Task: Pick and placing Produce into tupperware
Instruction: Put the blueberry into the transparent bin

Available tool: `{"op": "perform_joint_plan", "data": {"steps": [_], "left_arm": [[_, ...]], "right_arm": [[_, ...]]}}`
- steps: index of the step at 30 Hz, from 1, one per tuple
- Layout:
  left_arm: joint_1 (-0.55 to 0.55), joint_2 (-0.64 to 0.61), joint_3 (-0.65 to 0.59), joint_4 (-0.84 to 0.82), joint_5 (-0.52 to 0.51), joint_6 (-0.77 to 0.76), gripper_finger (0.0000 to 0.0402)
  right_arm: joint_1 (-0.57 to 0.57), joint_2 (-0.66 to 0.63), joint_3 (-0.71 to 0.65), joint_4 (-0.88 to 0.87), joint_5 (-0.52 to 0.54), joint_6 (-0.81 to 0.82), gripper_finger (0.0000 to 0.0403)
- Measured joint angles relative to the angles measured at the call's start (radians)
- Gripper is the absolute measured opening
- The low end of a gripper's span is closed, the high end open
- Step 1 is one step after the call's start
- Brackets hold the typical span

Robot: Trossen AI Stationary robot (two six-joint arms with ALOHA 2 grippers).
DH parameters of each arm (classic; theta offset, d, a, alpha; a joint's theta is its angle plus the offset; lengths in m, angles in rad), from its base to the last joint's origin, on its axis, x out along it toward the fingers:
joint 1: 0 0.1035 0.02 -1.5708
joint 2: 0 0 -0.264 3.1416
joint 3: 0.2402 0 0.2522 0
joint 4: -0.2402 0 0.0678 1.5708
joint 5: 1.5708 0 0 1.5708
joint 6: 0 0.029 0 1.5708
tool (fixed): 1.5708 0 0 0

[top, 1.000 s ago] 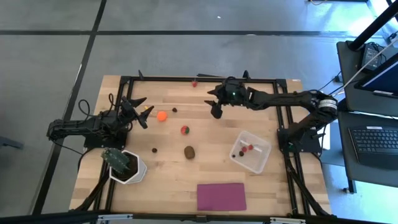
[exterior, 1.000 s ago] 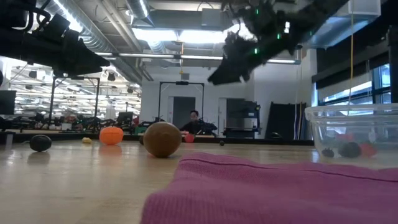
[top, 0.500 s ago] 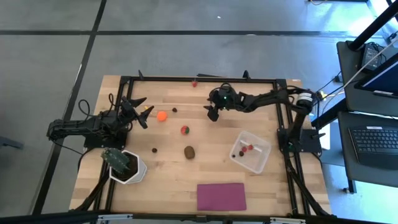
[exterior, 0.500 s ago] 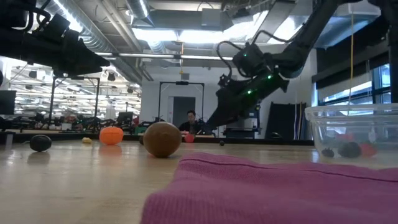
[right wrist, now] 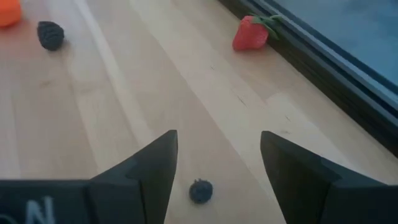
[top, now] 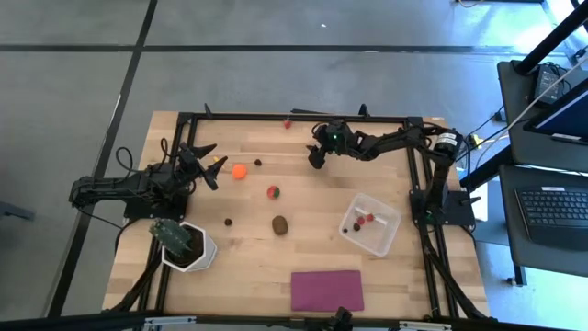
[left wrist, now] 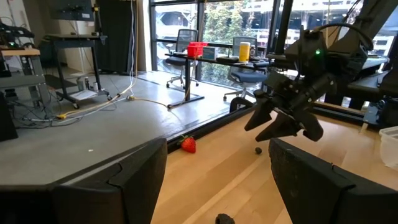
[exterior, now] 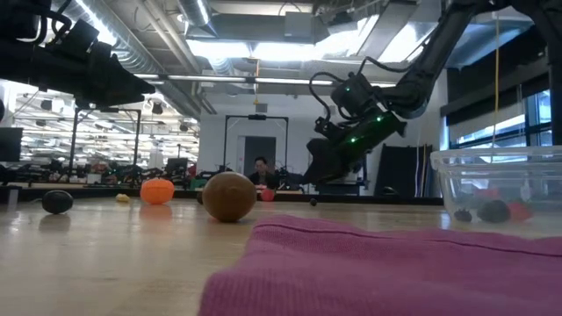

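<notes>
My right gripper [top: 314, 160] is open and hangs low over the far middle of the table. In its wrist view [right wrist: 217, 155] a tiny dark berry [right wrist: 200, 190] lies on the wood between the fingers, untouched. A red strawberry [top: 287, 122] lies by the far rail. The orange ball [top: 239, 170], a second dark berry [top: 258, 162], the red-and-green piece [top: 273, 192], the brown oval [top: 280, 223] and a third dark berry [top: 228, 221] rest on the table. The clear tupperware [top: 381, 241] holds small red and dark pieces. My left gripper [top: 207, 165] waits open beside the orange ball.
A white pot with a green plant [top: 188, 245] stands at the near left. A flat magenta cloth [top: 327, 290] lies at the near edge. A dark frame rail [top: 303, 117] runs along the far side. Bare wood lies between the produce and the tupperware.
My right gripper has come down from high above the table to just over the wood and shifted slightly toward the far edge, its arm folding back to the right. Its fingers have stayed open. Nothing on the table has moved.
</notes>
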Motion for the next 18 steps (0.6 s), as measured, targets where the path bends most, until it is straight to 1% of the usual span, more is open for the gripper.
{"op": "perform_joint_plan", "data": {"steps": [8, 11, 16, 18], "left_arm": [[0.0, 0.0, 0.0, 0.0, 0.0, 0.0, 0.0274], [0.0, 0.0, 0.0, 0.0, 0.0, 0.0, 0.0274], [0.0, 0.0, 0.0, 0.0, 0.0, 0.0, 0.0274], [0.0, 0.0, 0.0, 0.0, 0.0, 0.0, 0.0274]], "right_arm": [[-0.002, 0.018, 0.0, -0.009, -0.037, 0.025, 0.0232], [0.001, 0.038, 0.0, 0.0, -0.03, 0.046, 0.0232], [0.004, 0.036, 0.0, 0.01, -0.023, 0.048, 0.0232], [0.004, 0.036, 0.0, 0.006, -0.003, 0.057, 0.0232]]}}
